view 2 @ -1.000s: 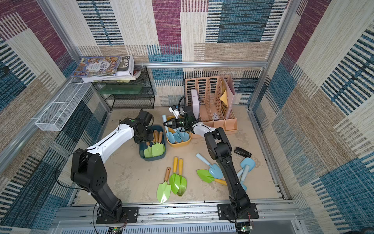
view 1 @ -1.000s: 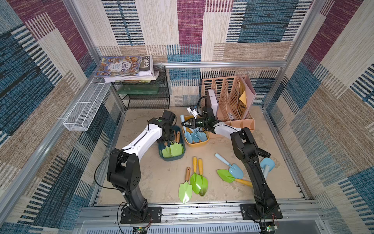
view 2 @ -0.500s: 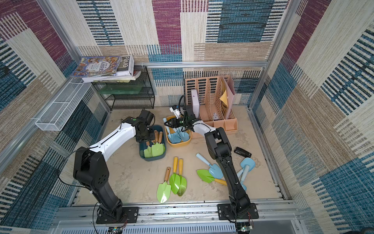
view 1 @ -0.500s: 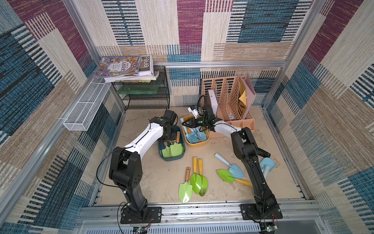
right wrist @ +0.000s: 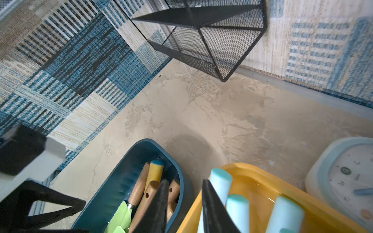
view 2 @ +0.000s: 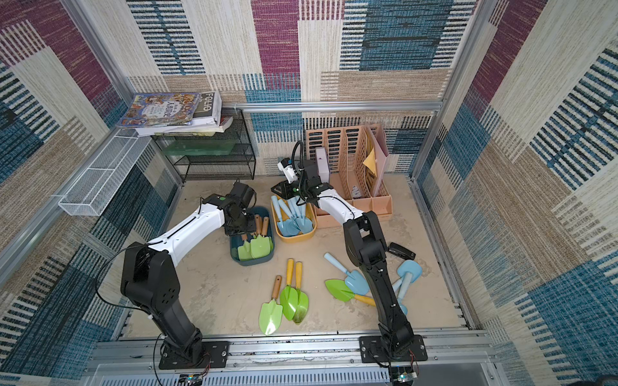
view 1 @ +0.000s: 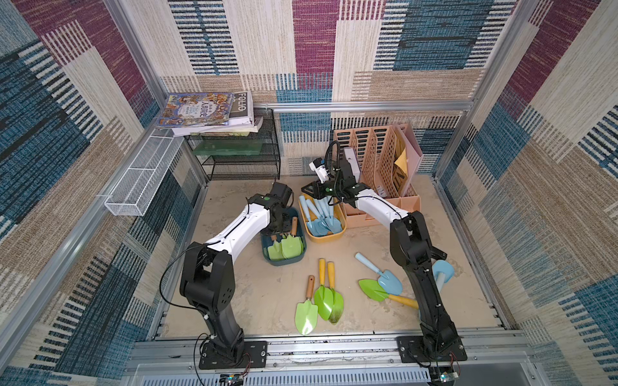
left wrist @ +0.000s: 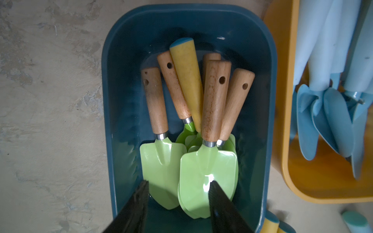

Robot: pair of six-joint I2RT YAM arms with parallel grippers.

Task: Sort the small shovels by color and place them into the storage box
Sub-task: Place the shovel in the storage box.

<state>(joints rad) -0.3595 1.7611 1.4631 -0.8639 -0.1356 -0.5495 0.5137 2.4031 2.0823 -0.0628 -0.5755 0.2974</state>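
Several green-bladed small shovels (left wrist: 207, 171) with wooden or yellow handles lie in a dark blue storage box (view 1: 284, 263). My left gripper (left wrist: 179, 184) hangs open just above their blades and holds nothing. Pale blue shovels (view 1: 321, 220) fill the yellow box (view 1: 326, 238) beside it. My right gripper (right wrist: 184, 181) hovers over the far ends of both boxes, its jaws slightly apart with nothing between them. Three green shovels (view 1: 321, 300) lie loose near the front. To their right lie a green one (view 1: 374, 290) and a blue one (view 1: 388, 280), and more blue ones (view 2: 409, 270) lie behind the right arm.
A black wire shelf (view 1: 240, 157) carrying books stands at the back left. A pink file organizer (view 1: 378, 160) stands at the back right, close behind the right arm. A white wire basket (view 1: 143, 180) hangs on the left wall. A small black object (view 2: 401, 250) lies by the right arm.
My right gripper has shifted a little towards the far end of the yellow box, with no shovel in it. The left arm has hardly moved.
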